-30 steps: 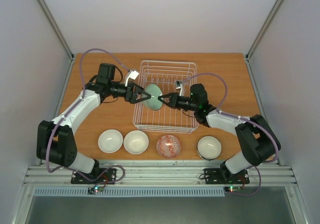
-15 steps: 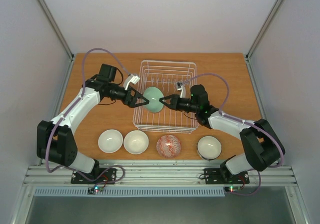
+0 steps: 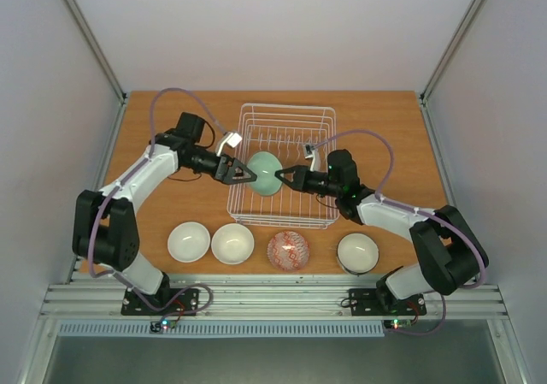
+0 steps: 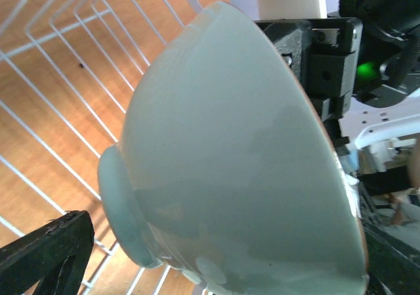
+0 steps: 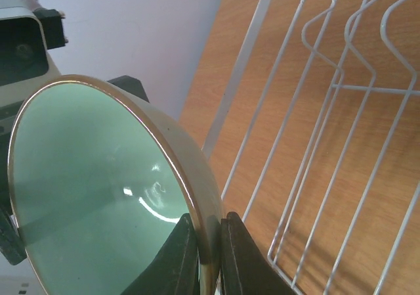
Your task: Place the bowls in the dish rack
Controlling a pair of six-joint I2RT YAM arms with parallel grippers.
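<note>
Celadon-green glaze, pale and glossy: the green bowl (image 3: 264, 172) is held aslant over the left half of the dish rack (image 3: 287, 108), rim plane tilted, mouth partly upward
- Mouth faces the right arm, foot ring faces the left arm, so the foot-to-mouth axis runs left to right across the rack
- Thin brownish line along the lip, seen from the right wrist. Outer wall plain, short foot ring, no chips seen
- Lower edge touching the wires or hanging just above them: cannot tell

Right gripper (image 3: 283, 175): nearly closed, pinching the bowl's rim with one finger inside the lip and one outside. This arm carries the bowl.

Left gripper (image 3: 249, 174): spread wide, holding nothing, just beside the bowl's foot side. One fingertip (image 4: 46, 255) shows low in the left wrist view, apart from the foot ring.

Judgement: this is the handover step for the first bowl. The bowl lies between the two grippers, and the move down into the rack falls to the left arm. The left sits nearer the foot, placed to take it over. A pinch on a thin lip could let the bowl pivot.

Outward: four more bowls wait in a row on the wooden table (image 3: 171, 119), nearer the arm bases than the rack. They are two white bowls (image 3: 189, 241) (image 3: 232, 243), a red patterned bowl (image 3: 289, 250) and another white bowl (image 3: 358, 251)
</note>
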